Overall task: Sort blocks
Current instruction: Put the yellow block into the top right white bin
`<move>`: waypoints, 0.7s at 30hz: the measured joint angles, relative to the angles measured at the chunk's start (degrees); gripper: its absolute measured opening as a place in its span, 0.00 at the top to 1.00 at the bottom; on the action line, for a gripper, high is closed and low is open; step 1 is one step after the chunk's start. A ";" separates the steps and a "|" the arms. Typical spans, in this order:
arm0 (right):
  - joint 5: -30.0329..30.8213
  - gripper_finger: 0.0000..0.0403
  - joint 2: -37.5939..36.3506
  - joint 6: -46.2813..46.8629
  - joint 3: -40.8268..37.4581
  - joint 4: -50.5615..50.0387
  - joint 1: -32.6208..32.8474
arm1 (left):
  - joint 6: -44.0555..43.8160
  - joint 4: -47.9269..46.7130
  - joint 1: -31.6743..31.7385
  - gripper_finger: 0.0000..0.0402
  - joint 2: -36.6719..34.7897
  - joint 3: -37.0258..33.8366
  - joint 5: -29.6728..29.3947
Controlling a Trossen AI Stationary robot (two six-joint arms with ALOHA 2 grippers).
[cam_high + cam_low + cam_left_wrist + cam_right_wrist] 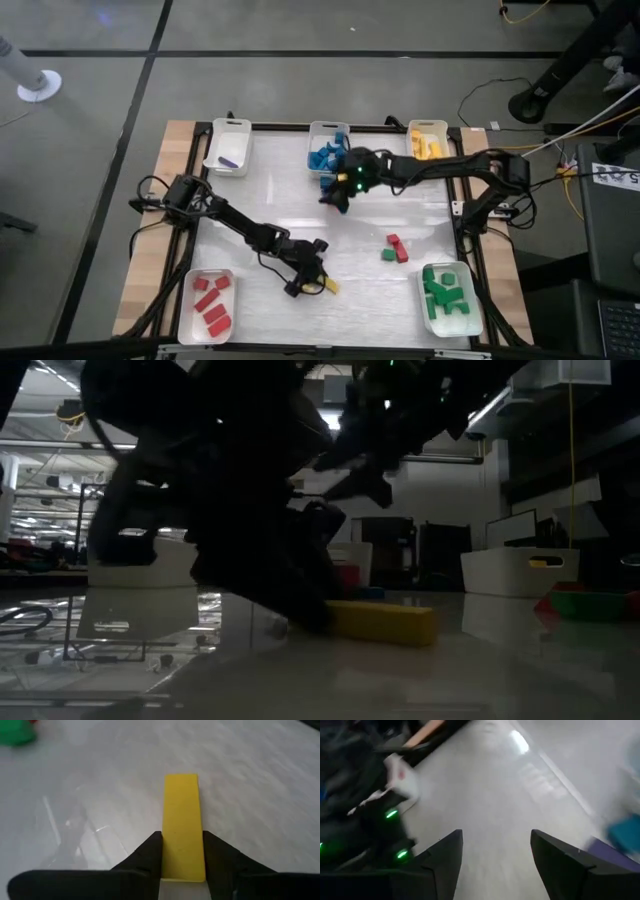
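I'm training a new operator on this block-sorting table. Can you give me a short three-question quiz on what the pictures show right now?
1. True or false: the left gripper is closed on the yellow bar.
2. Which colour of blocks lies in the tray at the near right corner? A red, B green, C blue.
3. Fill in: the right gripper hangs open beside the tray with the ____ blocks.

Key: 1 true, the fingers press both sides of the bar, which lies on the table. 2 B. 3 blue.
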 joint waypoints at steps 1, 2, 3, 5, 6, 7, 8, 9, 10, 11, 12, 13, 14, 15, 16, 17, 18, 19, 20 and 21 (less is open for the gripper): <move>0.02 0.42 -0.23 -1.36 0.00 0.62 1.07 | -0.79 -0.50 0.27 0.76 -0.51 -0.02 -0.28; 0.03 0.42 -0.48 -2.88 0.00 1.23 2.22 | -1.47 -1.49 0.67 0.76 -1.26 -0.08 -0.50; 0.02 0.42 -0.79 -4.51 0.00 1.68 3.39 | -1.82 -2.81 1.13 0.76 -2.42 -0.11 -0.56; 0.06 0.42 -1.73 -8.10 -0.01 1.22 5.79 | -2.23 -6.08 2.26 0.76 -5.14 -0.09 -0.57; 0.26 0.42 -2.22 -9.54 -0.02 1.05 7.05 | -2.61 -8.26 2.83 0.76 -6.76 -0.03 -0.65; 0.99 0.42 -2.72 -10.92 -0.02 1.10 8.39 | -2.85 -10.79 3.46 0.76 -8.25 -0.03 -0.68; 1.68 0.42 -3.34 -12.33 -0.02 1.01 9.82 | -3.23 -12.54 4.11 0.76 -9.62 -0.05 -0.68; 3.01 0.42 -3.94 -14.08 -0.02 0.92 11.21 | -3.41 -14.33 4.72 0.76 -11.28 -0.05 -0.68; 4.35 0.42 -4.58 -15.79 -0.02 0.45 12.47 | -3.42 -16.23 5.35 0.76 -12.97 -0.09 -0.68; 6.26 0.42 -5.19 -17.56 -0.02 0.20 13.90 | -3.41 -17.31 5.87 0.75 -14.74 -0.09 -0.68; 8.51 0.42 -6.07 -19.20 -0.02 -0.64 15.20 | -3.29 -18.30 6.44 0.75 -16.62 -0.08 -0.66; 11.30 0.42 -6.90 -20.93 -0.05 -2.29 16.41 | -3.25 -19.21 7.00 0.75 -18.25 -0.07 -0.65; 14.44 0.42 -7.58 -22.61 -0.05 -3.07 17.71 | -3.25 -20.30 7.51 0.75 -20.05 -0.07 -0.64; 18.11 0.42 -8.43 -24.13 -0.04 -4.40 19.08 | -3.25 -21.54 8.04 0.75 -21.68 -0.07 -0.63; 22.08 0.42 -9.18 -25.44 -0.04 -6.47 20.37 | -3.25 -22.07 8.65 0.75 -23.14 -0.07 -0.58; 26.13 0.42 -9.88 -26.58 -0.04 -7.65 21.68 | -3.23 -22.66 9.15 0.75 -24.84 -0.07 -0.54; 30.05 0.42 -10.52 -27.67 -0.04 -8.70 23.14 | -3.25 -23.34 9.70 0.75 -26.47 -0.07 -0.52; 34.01 0.42 -10.99 -28.86 -0.04 -9.73 24.53 | -3.35 -23.63 10.25 0.75 -27.95 -0.07 -0.52; 37.91 0.42 -11.54 -29.98 -0.04 -10.50 25.83 | -3.40 -23.73 10.77 0.75 -29.32 -0.07 -0.52; 41.62 0.42 -11.77 -31.26 -0.04 -11.26 27.27 | -3.42 -23.88 11.26 0.74 -30.50 -0.07 -0.52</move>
